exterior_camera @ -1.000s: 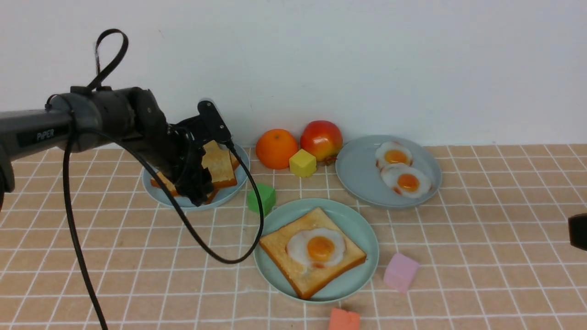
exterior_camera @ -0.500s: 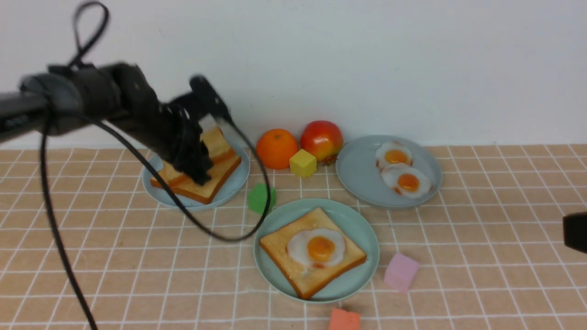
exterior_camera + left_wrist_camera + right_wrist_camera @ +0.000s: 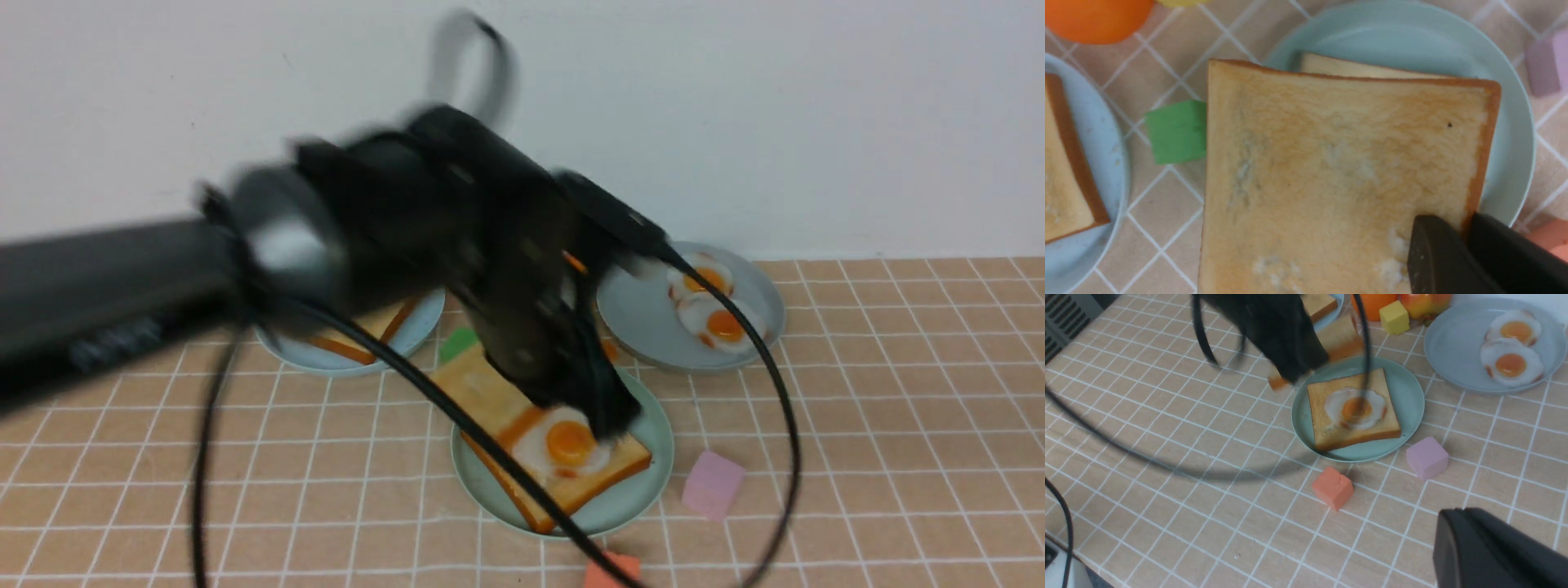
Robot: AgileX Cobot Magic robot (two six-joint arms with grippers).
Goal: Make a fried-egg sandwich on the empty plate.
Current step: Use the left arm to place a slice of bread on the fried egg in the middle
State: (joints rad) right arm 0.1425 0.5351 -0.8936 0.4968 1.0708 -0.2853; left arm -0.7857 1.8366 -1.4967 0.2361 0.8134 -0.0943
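Observation:
The mint-green plate (image 3: 645, 490) holds one toast slice (image 3: 571, 494) with a fried egg (image 3: 569, 445) on top, also clear in the right wrist view as the egg (image 3: 1355, 409). My left gripper (image 3: 608, 418), blurred by motion, hangs over this plate. It is shut on the crust edge of a second toast slice (image 3: 1331, 175), which hovers tilted above the plate's left side. The left fingers (image 3: 1437, 253) pinch the middle of that slice's edge. My right gripper (image 3: 1457, 512) is shut and empty, high over the table near the front right.
A blue-grey plate (image 3: 645, 327) with two fried eggs sits back right. Another plate (image 3: 412, 322) with toast sits back left. A green cube (image 3: 459, 343), a pink cube (image 3: 713, 486) and an orange-red cube (image 3: 612, 572) ring the mint plate. An orange (image 3: 1372, 304), a yellow cube (image 3: 1394, 316) and an apple (image 3: 1425, 302) stand behind.
My left gripper shut on a toast slice at the back-left plate, lifted it and swung right to above the mint plate. The right gripper slid out of the front view.

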